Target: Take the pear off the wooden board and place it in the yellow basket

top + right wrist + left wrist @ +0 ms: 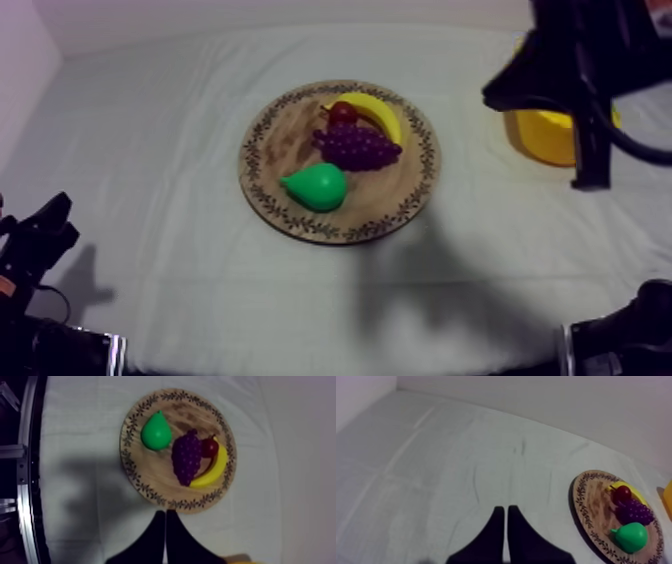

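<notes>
Claw on raised right arm hangs closed near yellow basket.

A bunch of purple grapes lies touching a yellow banana, which curves round its far side. A small red fruit sits against both. A lightly creased grey-white cloth spreads around them.

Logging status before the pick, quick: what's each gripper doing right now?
Left gripper: shut, holding nothing.
Right gripper: shut, holding nothing.
</notes>
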`<action>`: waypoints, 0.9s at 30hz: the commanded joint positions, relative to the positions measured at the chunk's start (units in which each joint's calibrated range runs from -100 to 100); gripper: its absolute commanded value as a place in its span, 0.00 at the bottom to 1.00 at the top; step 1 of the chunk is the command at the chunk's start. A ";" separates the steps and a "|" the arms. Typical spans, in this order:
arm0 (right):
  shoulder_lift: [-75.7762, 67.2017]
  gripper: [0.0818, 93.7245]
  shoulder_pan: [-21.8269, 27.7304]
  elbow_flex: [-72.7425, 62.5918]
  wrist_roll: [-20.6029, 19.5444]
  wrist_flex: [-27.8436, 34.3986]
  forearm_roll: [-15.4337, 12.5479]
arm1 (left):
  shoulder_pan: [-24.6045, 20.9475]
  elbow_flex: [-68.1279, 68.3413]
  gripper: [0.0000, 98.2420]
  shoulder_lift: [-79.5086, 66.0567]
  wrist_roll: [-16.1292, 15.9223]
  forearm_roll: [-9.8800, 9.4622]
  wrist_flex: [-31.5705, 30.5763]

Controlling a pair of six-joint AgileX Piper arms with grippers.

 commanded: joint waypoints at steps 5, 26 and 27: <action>12.84 0.01 -2.61 -14.66 0.01 3.88 0.08 | 0.01 -0.02 0.00 0.02 -0.01 -0.03 0.00; 34.84 0.42 -3.38 -34.04 0.51 9.37 2.22 | 0.01 -0.02 0.00 0.02 0.00 -0.03 0.00; 35.20 0.45 -3.40 -34.40 0.41 9.46 2.29 | 0.01 -0.02 0.00 0.02 -0.01 -0.03 0.00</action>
